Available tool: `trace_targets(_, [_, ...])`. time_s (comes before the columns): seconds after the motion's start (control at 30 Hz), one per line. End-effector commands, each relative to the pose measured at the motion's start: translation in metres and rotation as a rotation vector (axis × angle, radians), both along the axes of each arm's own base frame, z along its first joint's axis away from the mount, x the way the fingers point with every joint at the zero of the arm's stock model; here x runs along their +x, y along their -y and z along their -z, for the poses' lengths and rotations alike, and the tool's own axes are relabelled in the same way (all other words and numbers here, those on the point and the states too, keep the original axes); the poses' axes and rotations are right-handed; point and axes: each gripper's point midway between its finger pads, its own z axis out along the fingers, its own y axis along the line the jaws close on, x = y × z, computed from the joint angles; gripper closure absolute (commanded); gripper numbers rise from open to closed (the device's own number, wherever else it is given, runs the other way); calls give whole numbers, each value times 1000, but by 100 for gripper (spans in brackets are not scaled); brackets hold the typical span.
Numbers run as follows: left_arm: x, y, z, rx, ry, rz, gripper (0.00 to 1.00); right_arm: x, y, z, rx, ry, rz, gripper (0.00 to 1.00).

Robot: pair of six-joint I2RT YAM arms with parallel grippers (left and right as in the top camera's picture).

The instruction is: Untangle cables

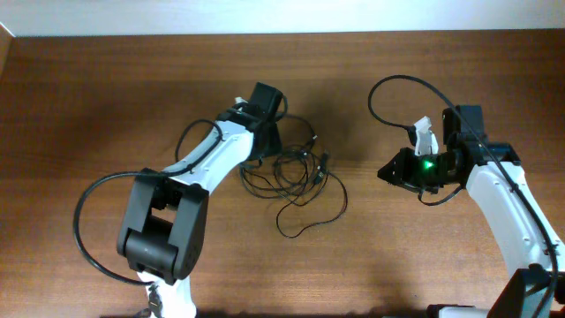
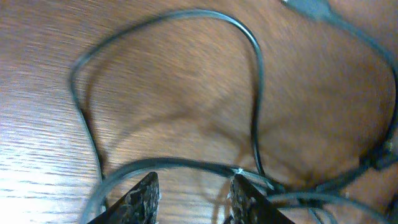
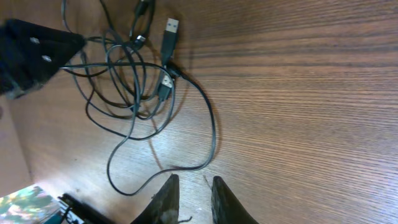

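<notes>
The table (image 1: 106, 79) carries the cables (image 1: 300, 172) as loose tangled loops at centre. Left gripper (image 2: 194, 186): fingers spread, one strand crossing just at the tips, unpinched. Right gripper (image 3: 195, 193): fingers narrowly parted, empty, well right of the cables

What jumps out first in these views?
The tangle of thin black cables at mid-table, with one long loop trailing out of it. The left hand is right at the tangle, open, with a cord running just past its fingertips. The right hand is off to the side, open and empty, and a green light glows on its arm.
</notes>
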Motion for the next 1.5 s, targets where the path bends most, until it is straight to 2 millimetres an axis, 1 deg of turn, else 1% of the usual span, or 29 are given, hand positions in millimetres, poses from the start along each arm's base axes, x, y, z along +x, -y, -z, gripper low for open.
trace_targets(0.0, [7, -17, -2, -39, 8, -203, 59, -2, 4, 8, -42, -6, -9, 82])
trace_targets(0.07, [9, -17, -2, -61, 18, -264, 55, -2, 4, 8, -44, -6, -8, 82])
trace_targets(0.13, [9, -16, -2, -87, 17, -332, 54, -2, 4, 8, -44, -5, -9, 82])
trace_targets(0.17, [8, -15, -1, -95, 13, -342, 50, -2, 4, 8, -44, -6, -8, 82])
trace_targets(0.2, [8, -14, -1, -101, 11, -353, 50, -2, 4, 8, -44, -6, -8, 82])
trace_targets(0.3, [6, -11, 0, -135, -6, -386, 55, -1, 5, 8, -47, 2, -8, 82])
trace_targets(0.33, [5, -10, 0, -145, -10, -418, 56, -1, 5, 8, -49, 1, -8, 82])
trace_targets(0.4, [1, -3, 1, -170, -12, -506, 62, -1, 5, 8, -55, 14, -29, 82])
trace_targets(0.47, [-1, -3, 3, -184, -19, -555, 61, -1, 5, 8, -55, 13, -29, 82])
trace_targets(0.53, [-5, -6, 10, -193, -22, -624, 60, -1, 5, 8, -55, 14, -29, 82])
trace_targets(0.6, [3, -13, 9, -172, 33, -643, 62, -1, 5, 8, -55, 14, -29, 82])
trace_targets(0.67, [13, -13, 5, -182, 78, -647, 69, -1, 5, 8, -55, 14, -29, 82])
trace_targets(0.73, [13, -14, 4, -181, 81, -648, 77, -1, 5, 8, -55, 15, -29, 82])
trace_targets(0.77, [13, -16, 4, -173, 88, -651, 79, -1, 5, 8, -55, 15, -29, 82])
trace_targets(0.87, [12, -19, 6, -158, 94, -656, 75, -1, 5, 8, -59, 22, -41, 82])
trace_targets(0.97, [14, -18, 11, -159, 96, -656, 73, -1, 5, 8, -59, 22, -41, 82])
trace_targets(1.0, [14, -18, 13, -159, 95, -656, 70, -1, 5, 8, -59, 22, -41, 82])
trace_targets(1.1, [13, -18, 25, -145, 78, -655, 69, 0, 5, 8, -62, 27, -44, 82])
trace_targets(1.13, [16, -17, 27, -150, 85, -655, 73, 0, 5, 8, -63, 31, -49, 82])
trace_targets(1.2, [24, -13, 23, -176, 116, -649, 75, 0, 5, 8, -64, 31, -49, 82])
trace_targets(1.23, [26, -13, 23, -181, 122, -649, 75, 0, 5, 8, -64, 32, -49, 82])
trace_targets(1.27, [26, -14, 22, -182, 122, -651, 78, 0, 5, 8, -64, 32, -49, 82])
trace_targets(1.33, [26, -12, 22, -189, 116, -643, 97, 0, 5, 8, -64, 32, -49, 82])
trace_targets(1.37, [33, -7, 14, -203, 145, -592, 100, 0, 5, 8, -65, 34, -54, 84])
trace_targets(1.4, [44, -1, -6, -219, 192, -507, 100, 0, 5, 8, -72, 50, -78, 88])
trace_targets(1.43, [51, 8, -38, -239, 244, -393, 100, 0, 6, 8, -76, 59, -91, 89])
trace_targets(1.47, [55, 17, -71, -276, 293, -307, 100, 0, 6, 8, -76, 59, -90, 91])
